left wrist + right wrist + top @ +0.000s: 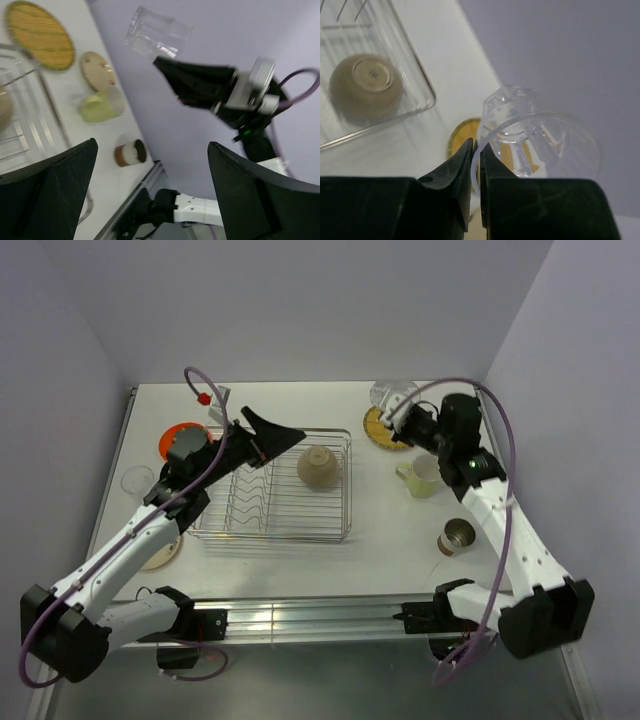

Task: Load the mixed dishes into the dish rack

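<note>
Right hand pinched tight on the rim of the clear cup, aloft over the half-hidden yellow plate, right of the dish rack; left hand wide open, empty.

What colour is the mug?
The mug is pale green; the left wrist view shows it best.

Landmark: pale green mug. Just above: tan plate. Farther up-left: yellow woven-pattern plate. Below: brown metallic cup. Left: dish rack. Upper right: clear plastic cup, pinched aloft by right gripper. Foreground: left gripper, spread wide.
</note>
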Controlling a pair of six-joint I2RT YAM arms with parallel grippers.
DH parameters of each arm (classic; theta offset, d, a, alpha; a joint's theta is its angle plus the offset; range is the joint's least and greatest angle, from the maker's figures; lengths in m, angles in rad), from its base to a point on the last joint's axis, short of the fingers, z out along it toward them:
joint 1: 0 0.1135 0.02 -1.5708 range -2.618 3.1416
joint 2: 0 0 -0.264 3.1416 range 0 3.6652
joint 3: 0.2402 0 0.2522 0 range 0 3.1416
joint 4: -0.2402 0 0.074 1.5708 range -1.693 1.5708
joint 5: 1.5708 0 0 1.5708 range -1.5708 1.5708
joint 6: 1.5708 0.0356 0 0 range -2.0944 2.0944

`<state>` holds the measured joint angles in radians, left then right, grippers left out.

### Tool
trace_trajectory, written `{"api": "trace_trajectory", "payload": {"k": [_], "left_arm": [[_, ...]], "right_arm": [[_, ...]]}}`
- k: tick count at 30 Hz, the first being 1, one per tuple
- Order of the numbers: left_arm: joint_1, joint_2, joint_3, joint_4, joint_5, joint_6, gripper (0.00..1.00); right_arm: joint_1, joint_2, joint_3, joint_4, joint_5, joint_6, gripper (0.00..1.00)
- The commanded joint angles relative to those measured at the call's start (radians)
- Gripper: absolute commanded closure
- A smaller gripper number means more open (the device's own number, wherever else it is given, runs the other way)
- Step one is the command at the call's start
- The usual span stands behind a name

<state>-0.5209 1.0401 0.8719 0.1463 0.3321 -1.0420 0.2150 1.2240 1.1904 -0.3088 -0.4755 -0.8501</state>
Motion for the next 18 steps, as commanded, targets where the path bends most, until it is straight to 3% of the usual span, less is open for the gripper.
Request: {"api": "trace_trajectory", "payload": {"k": [1,4,10,18], "left_arm": [[0.002,0.078,0.097,0.271,0.171,-0.148,0.01],[0.002,0.153,0.160,0.315,0.251,-0.203,0.01],[0.002,0.216,0.194,0.375,0.347,-0.260,0.01],[0.001,0.221,0.194,0.331,0.374,-0.236,0.01]], "right_arm": [[0.047,-0.203,-0.205,0.500,-0.066,-0.018,1.00],[0.095,-0.302,-0.383,0.757,-0.081,-0.035,1.00],[0.213,-0.363,-0.541,1.033,-0.032,-0.108,1.00],[0.417,-0.368,-0.646,1.151,0.067,-0.196,1.00]]}}
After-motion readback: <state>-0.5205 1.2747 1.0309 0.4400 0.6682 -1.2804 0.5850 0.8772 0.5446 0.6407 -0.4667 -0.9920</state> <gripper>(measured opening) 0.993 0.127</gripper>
